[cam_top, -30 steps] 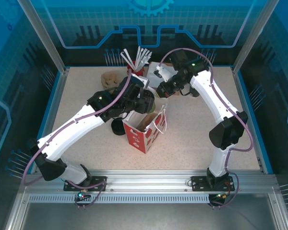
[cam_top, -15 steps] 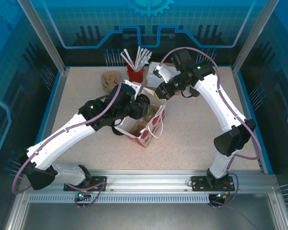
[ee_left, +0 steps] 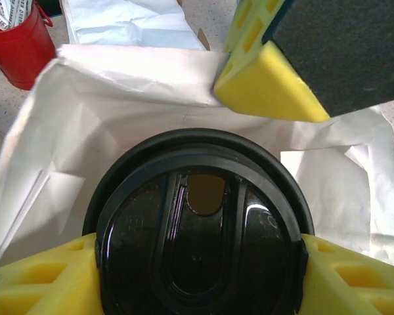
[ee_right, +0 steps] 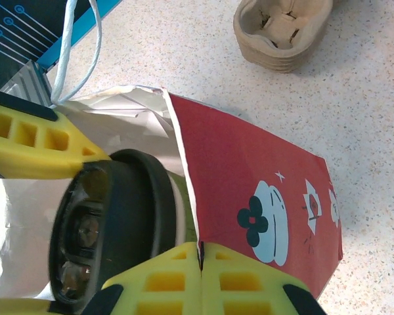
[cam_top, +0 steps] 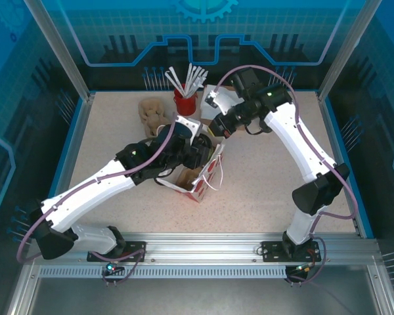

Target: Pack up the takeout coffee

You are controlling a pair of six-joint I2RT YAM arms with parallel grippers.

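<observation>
Gripping the takeout coffee point(ee_left: 200, 197), the left tool point(ee_left: 198, 279) holds it inside the bag point(ee_right: 249, 177); right tool point(ee_right: 201, 272) pinches its rim.

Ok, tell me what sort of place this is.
Probably a robot test cell staged as a café takeout counter: a speckled table walled by blue printed panels, with a lidded takeout coffee, a red paper bag and a red pot of white wrapped sticks.
</observation>
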